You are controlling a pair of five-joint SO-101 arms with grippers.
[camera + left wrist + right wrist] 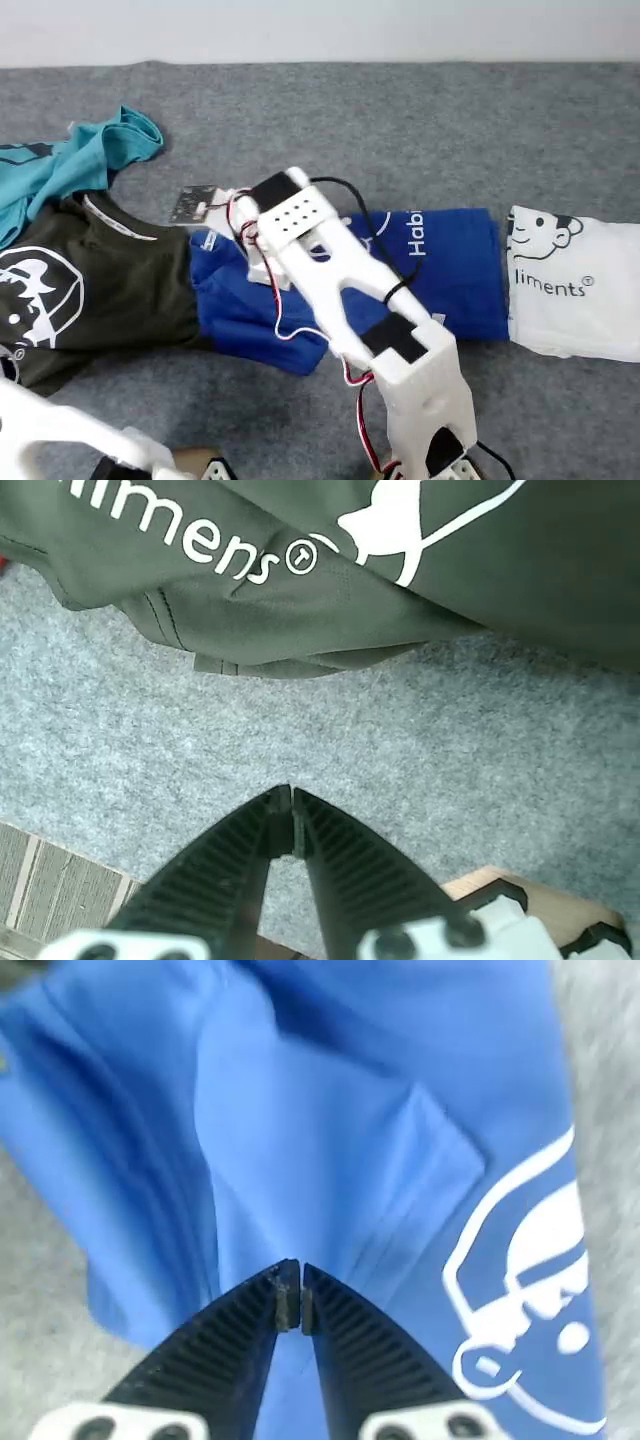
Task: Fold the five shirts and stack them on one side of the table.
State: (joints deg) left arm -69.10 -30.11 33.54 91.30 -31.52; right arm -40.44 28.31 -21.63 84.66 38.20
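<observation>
Grey felt covers the surface (400, 120), and near its middle lies the blue shirt with white print (455, 270), half folded. Its right part is flat and its left part is rumpled where it meets the dark olive shirt with white print (100, 290). Over that rumpled part hangs the right arm (340, 270), its jaws closed tip to tip just above the blue fabric, with no fold seen between them. Just beside the blue shirt's other edge sits the folded white shirt with a cartoon print (575, 290), and beyond the olive one lies a crumpled teal shirt (60, 160). The left arm (60, 425) is low at the near edge, its jaws likewise shut on nothing, over bare felt near the olive hem. As I judge it, a pull on the blue shirt could drag the olive one along, or closed jaws could bunch the cloth and spoil the fold.
</observation>
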